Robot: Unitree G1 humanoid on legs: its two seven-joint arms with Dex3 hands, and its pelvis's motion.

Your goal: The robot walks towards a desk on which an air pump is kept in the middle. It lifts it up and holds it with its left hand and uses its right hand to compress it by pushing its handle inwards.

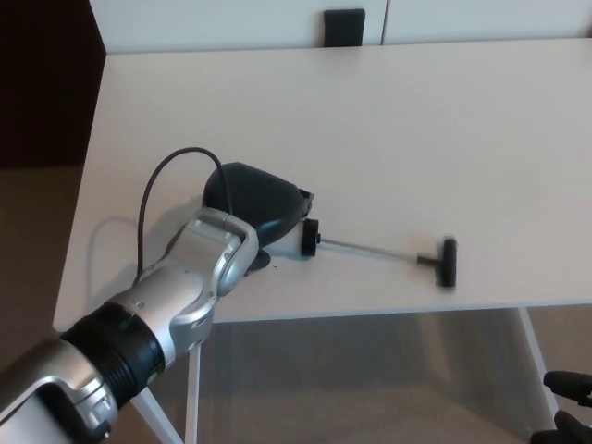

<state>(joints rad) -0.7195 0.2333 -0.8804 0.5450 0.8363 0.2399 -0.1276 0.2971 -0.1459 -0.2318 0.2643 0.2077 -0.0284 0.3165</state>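
We see the air pump (298, 237) lying on its side near the front edge of the white desk (388, 120), a little left of the middle. Only the right end of its pale cylinder shows, ending in a black cap; from there a thin metal rod (365, 249) runs out to the right, drawn well clear of the body, to the black T-handle (447, 263), which rests on the desk top close to the near edge. Our left hand (254, 199) lies over the pump's body, its dark back covering most of the cylinder; the fingers are mostly hidden beneath it, so we cannot tell whether they are closed around the pump. The silver forearm reaches in from the near left, with a black cable (162, 194) looping above the wrist. Our right hand (566, 407) shows only as dark fingertips at the lower right corner, below desk level, and we cannot tell its state. A small black object (344, 21) sits at the far edge.
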